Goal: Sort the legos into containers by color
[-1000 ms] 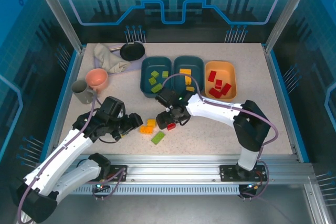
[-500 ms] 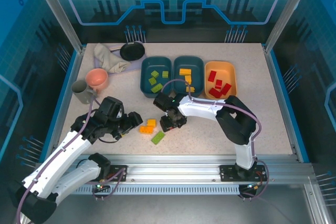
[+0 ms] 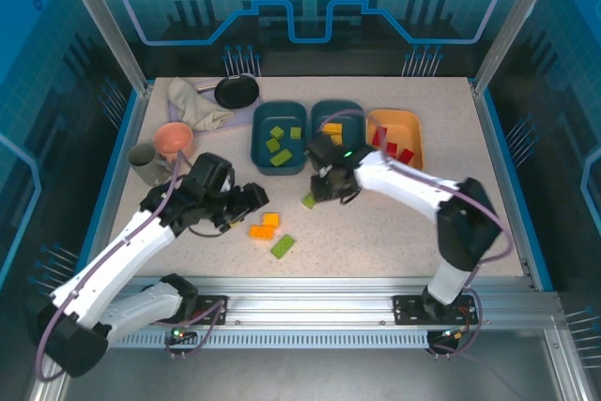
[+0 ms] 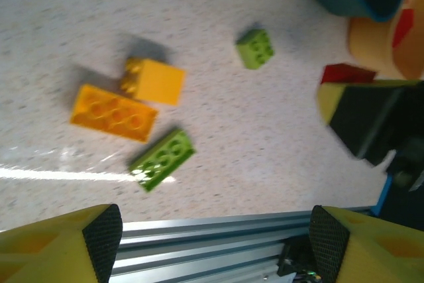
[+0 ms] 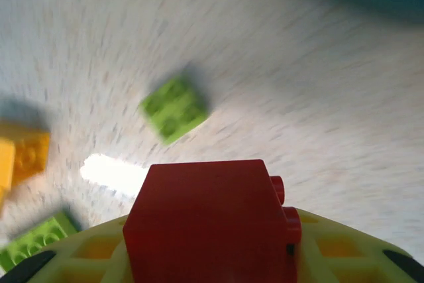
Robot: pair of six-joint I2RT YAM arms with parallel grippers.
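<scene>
1. From above, your right pincer (image 3: 326,187) hovers near the teal tubs (image 3: 263,155); four loose bricks (image 3: 282,246) lie on the surface (image 3: 385,241).
2. Left wrist: your left pincer (image 4: 215,230) gapes wide, holding nothing.
3. Right wrist: your right pincer clamps a red brick (image 5: 209,220).

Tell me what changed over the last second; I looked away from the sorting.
The right gripper took the small red plastic brick off the table and swung toward the yellow-orange plastic tub, uncovering a small green square brick. The left gripper, open, edged forward. The two orange bricks and the green oblong brick lie where they were.
</scene>
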